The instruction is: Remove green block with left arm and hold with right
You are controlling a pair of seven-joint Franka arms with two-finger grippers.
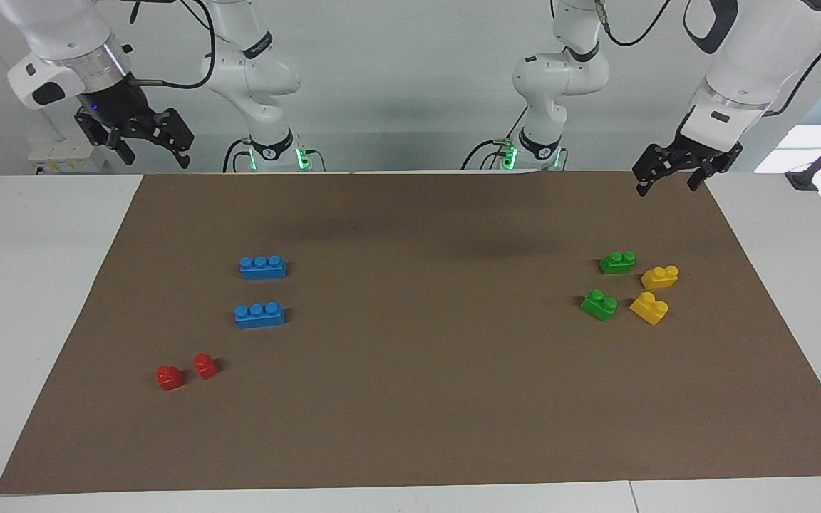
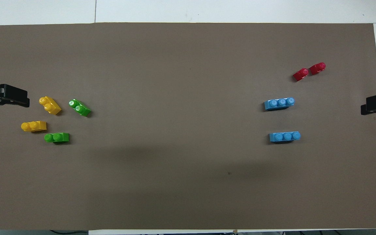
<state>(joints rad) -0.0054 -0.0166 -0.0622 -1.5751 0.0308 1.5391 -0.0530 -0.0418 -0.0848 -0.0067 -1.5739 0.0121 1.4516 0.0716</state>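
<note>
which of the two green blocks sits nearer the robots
The green block beside the nearer yellow brick; it lies square to the mat's edge, while the other green block is turned at an angle.

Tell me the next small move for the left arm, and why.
Probably lower the left gripper toward the nearer green block. Both green blocks lie untouched on the mat at its end of the table, this one closest to the robots, and both grippers hang empty; the right gripper waits.

You are looking at a mat (image 1: 410,427) lying on the table (image 1: 26,285). Four two-stud bricks (image 1: 599,305) are sitting clustered toward the left arm's end. Two three-stud bricks (image 1: 262,267) are lying toward the right arm's end, one nearer the robots, with two small bricks (image 1: 205,365) sitting side by side farther out.
</note>
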